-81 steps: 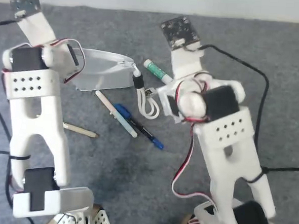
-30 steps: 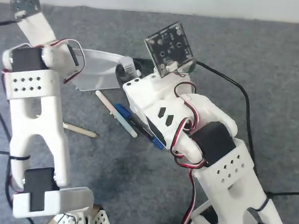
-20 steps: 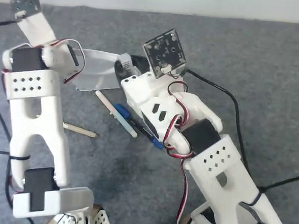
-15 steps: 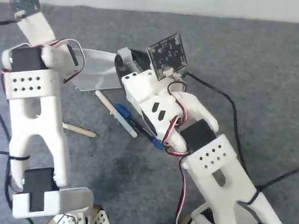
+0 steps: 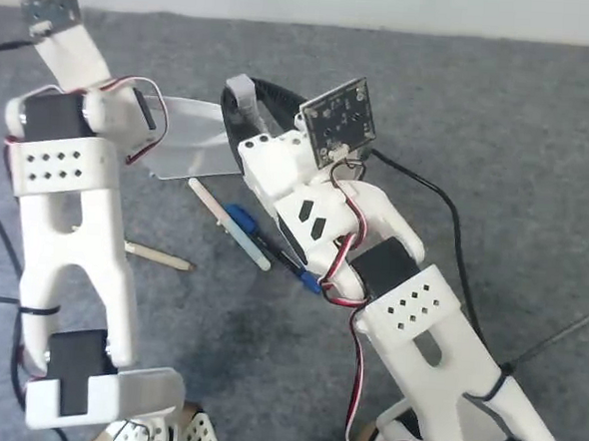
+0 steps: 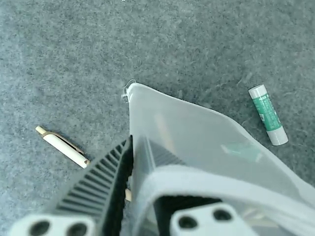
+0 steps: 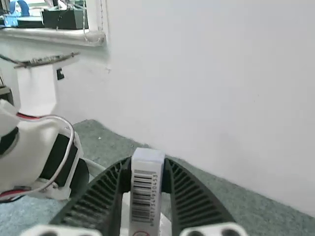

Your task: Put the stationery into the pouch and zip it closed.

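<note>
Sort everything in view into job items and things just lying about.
Job: pouch, green glue stick, white pen, blue pen, beige pen, white barcoded item in the right end effector.
Lying about: black cable, grey mat.

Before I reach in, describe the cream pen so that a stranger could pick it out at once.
Find the left arm on the grey table; the cream pen lies alone right beside it. The white pen and blue pen lie together nearer the right arm; this one is cream, tan-tipped.
</note>
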Controlling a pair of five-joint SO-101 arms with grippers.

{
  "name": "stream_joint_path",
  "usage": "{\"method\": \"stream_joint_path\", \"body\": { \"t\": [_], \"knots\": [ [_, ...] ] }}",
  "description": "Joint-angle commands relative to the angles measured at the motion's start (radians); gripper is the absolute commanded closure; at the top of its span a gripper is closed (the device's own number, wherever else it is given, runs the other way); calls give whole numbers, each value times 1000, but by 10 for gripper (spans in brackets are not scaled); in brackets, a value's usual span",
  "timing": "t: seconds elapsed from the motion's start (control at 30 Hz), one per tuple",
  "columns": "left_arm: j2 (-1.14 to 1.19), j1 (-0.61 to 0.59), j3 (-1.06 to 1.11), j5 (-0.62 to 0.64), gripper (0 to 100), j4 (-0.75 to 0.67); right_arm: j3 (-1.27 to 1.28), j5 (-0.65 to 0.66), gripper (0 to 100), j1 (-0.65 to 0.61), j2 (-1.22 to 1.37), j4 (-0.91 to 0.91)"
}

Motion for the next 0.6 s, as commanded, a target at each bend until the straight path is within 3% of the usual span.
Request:
{"method": "stream_joint_path", "body": {
  "t": [0.0, 0.57],
  "knots": [
    [20, 8, 30, 20, 990, 12, -14, -6, 991, 1, -39, -110],
    [20, 3, 30, 20, 990, 12, 118, 0, 991, -54, 67, -469]
  ]
}}
